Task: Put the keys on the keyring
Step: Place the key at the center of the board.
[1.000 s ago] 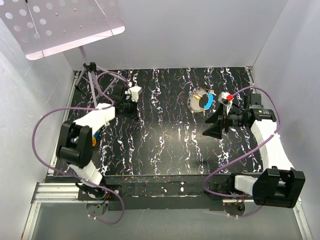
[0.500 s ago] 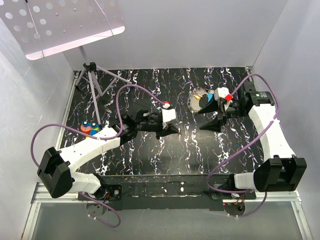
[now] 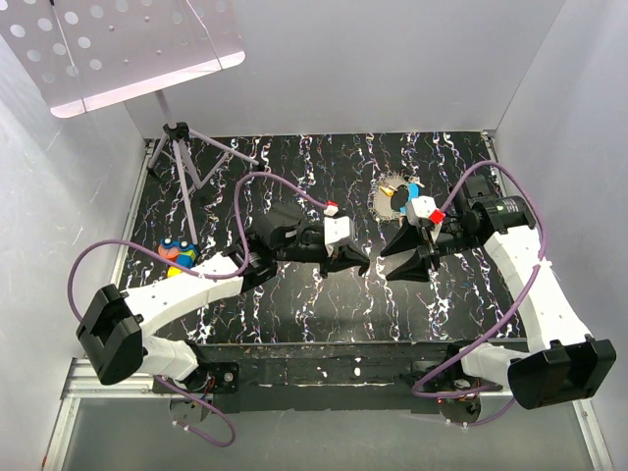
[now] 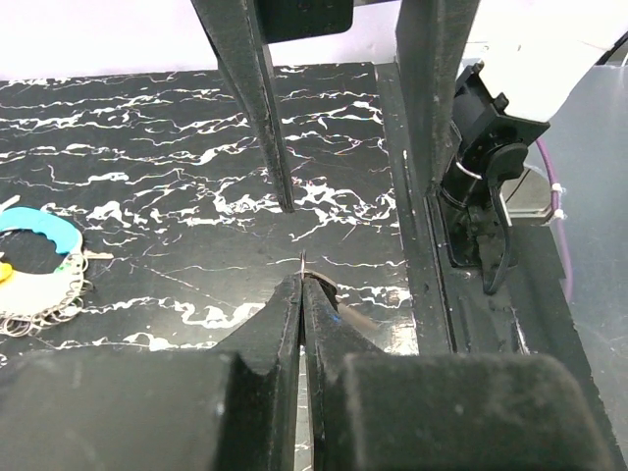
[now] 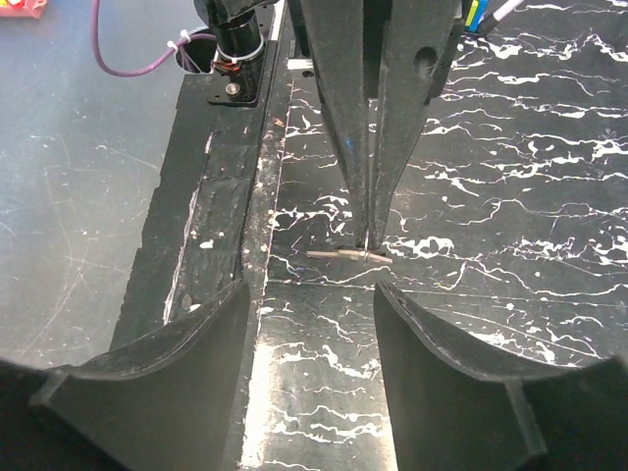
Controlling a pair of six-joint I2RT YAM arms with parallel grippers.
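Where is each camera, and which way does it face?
Top external: above, behind left arm and right arm, both showing, looking down at the table.
Left wrist: faces the right arm's base; own left gripper, shut.
Right wrist: faces the left arm's base; own right gripper, open.
Shared: both wrists see the thin metal piece the left gripper pinches.

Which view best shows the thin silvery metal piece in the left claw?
Right wrist: the thin silvery metal piece shows side-on at the left claw tips. Left wrist shows only a sliver; top external hides it.
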